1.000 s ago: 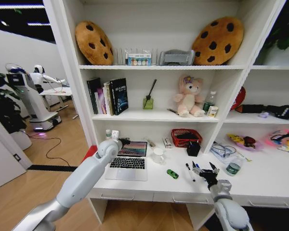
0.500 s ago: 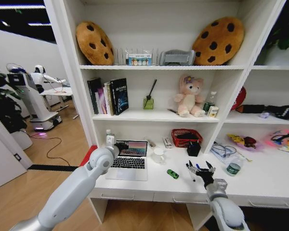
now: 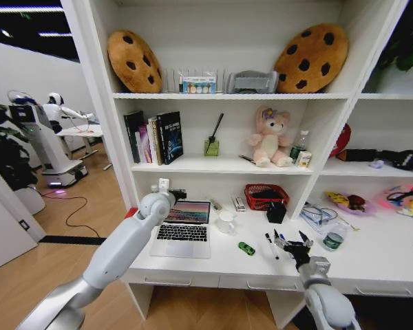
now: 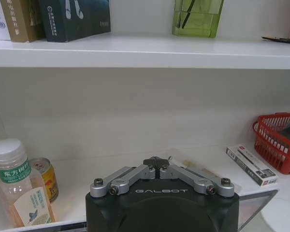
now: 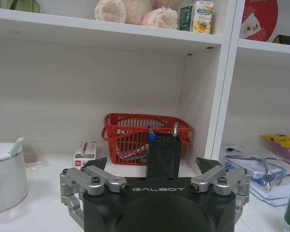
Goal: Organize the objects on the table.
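The left pincer point(image 3: 177, 196) sits up at the top left corner of the laptop point(image 3: 184, 230) lid, near the back of the counter point(image 3: 372, 265). In the left wrist view its fingers point(image 4: 156, 162) are drawn together to a point, with nothing visible between them; whether they touch the lid edge I cannot tell. Just past them, against the back wall, stand a clear bottle point(image 4: 19, 186) with a white cap and a small yellow can point(image 4: 44, 178).

The laptop lies open toward the left part of the counter, screen lit, its front edge close to the counter's front edge. To its right, near the front edge, lies the small green item point(image 3: 246, 248), and a little further right the two dark pens point(image 3: 270, 244) rest side by side.

The right pincer point(image 3: 292, 246) hovers low over the counter just to the right of the pens, its fingers point(image 5: 210, 166) spread wide and holding nothing. Beyond it, toward the back of the counter, stand a black mesh pen cup point(image 5: 163, 155) and the red basket point(image 5: 146, 135), with a white mug point(image 3: 226, 222) between the basket and the laptop.
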